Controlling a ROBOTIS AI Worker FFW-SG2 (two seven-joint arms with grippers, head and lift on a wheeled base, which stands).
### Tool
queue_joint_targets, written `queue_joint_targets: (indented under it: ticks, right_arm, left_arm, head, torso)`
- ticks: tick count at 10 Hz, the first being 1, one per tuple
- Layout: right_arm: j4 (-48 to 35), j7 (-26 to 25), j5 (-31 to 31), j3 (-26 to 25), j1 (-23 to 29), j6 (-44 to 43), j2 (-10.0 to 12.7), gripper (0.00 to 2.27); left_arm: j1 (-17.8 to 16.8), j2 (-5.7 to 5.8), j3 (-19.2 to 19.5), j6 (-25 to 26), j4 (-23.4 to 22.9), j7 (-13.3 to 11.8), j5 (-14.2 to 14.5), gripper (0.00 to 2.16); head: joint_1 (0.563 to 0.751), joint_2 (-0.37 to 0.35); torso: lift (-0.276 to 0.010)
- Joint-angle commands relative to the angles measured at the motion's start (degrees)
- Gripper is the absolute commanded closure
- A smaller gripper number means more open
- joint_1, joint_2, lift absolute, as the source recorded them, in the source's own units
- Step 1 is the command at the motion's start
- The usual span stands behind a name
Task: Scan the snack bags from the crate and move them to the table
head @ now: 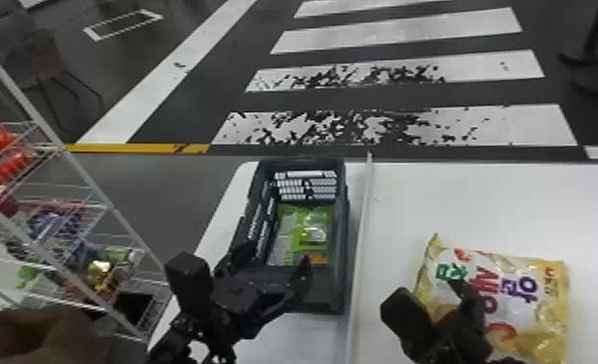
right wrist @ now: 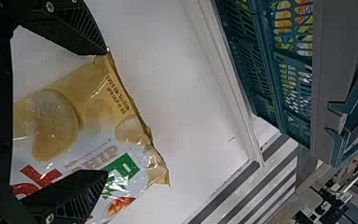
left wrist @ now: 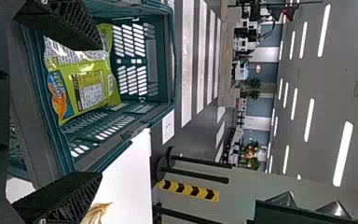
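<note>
White worktop spreads beneath the open right hand; the left hand, also open, could snag the crate just ahead if advanced too low.

In the head view, one crate at centre holds at least one green bag. One yellow bag lies lower right.

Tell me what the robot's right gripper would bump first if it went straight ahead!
Probably the yellow snack bag on the table: the right gripper seems tipped toward it, though the gap is unclear.
</note>
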Motion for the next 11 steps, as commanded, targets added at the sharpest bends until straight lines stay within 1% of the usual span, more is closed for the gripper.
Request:
queue_joint_targets:
  ticks: [1, 2, 3, 4, 5, 6, 8, 9, 10, 11]
  right_arm:
    - [0.31, 0.62, -1.21, -0.4, -1.0, 1.6, 0.03, 0.11]
    - [0.57, 2.55, -1.65, -0.49, -1.79, 4.94, 0.2, 0.33]
    - [0.57, 5.1, -1.65, -0.49, -2.32, 7.58, 0.29, 0.81]
    - [0.39, 5.89, -1.21, -0.58, -2.23, 9.51, 0.29, 1.59]
    - [-0.4, 5.63, -0.25, -0.67, -1.35, 9.16, 0.29, 2.13]
    - [-2.42, 5.19, 0.54, -1.72, 0.85, 6.17, 0.2, 2.24]
    - [-8.83, 5.27, 0.72, -3.57, 3.75, 6.0, -0.06, 2.24]
    - [-13.49, 5.98, -0.16, -5.68, 5.24, 6.0, -0.41, 2.24]
    - [-18.15, 6.24, -2.18, -7.96, 6.65, 6.0, -1.11, 2.24]
    - [-22.63, 7.3, -6.05, -11.13, 7.97, 6.0, -1.82, 2.24]
  left_arm:
    - [-0.04, 0.08, 0.07, 0.0, 0.16, 0.0, 0.2, 0.03]
    - [-0.04, 0.08, 0.07, -0.18, 0.51, 0.0, 0.2, 0.03]
    - [-0.12, -0.09, 0.15, -0.35, 1.04, -0.53, 0.37, 0.03]
    - [-0.3, -0.27, 0.15, -0.53, 1.39, -0.79, 0.55, 0.03]
    - [-0.48, -0.36, 0.07, -0.7, 1.56, -0.88, 0.55, 0.03]
    - [-0.48, -0.53, 0.07, -0.7, 1.56, -1.14, 0.64, 0.03]
    - [-0.04, -0.71, 0.07, -0.7, 1.3, -1.23, 0.64, 0.03]
    - [0.23, -0.71, 0.15, -0.88, 1.12, -1.23, 0.64, 0.03]
    - [0.58, -0.71, 0.33, -0.88, 0.95, -1.32, 0.55, 0.03]
    - [0.84, -0.71, 0.33, -0.88, 0.68, -1.41, 0.46, 0.03]
  head:
    - [0.695, 0.296]
    - [0.695, 0.293]
    - [0.695, 0.291]
    - [0.695, 0.29]
    - [0.695, 0.284]
    - [0.695, 0.28]
    - [0.695, 0.279]
    - [0.695, 0.28]
    - [0.695, 0.278]
    - [0.695, 0.269]
  torso:
    - [-0.095]
    - [-0.095]
    - [-0.095]
    - [-0.095]
    - [-0.095]
    - [-0.095]
    - [-0.095]
    - [-0.095]
    - [-0.095]
    - [-0.095]
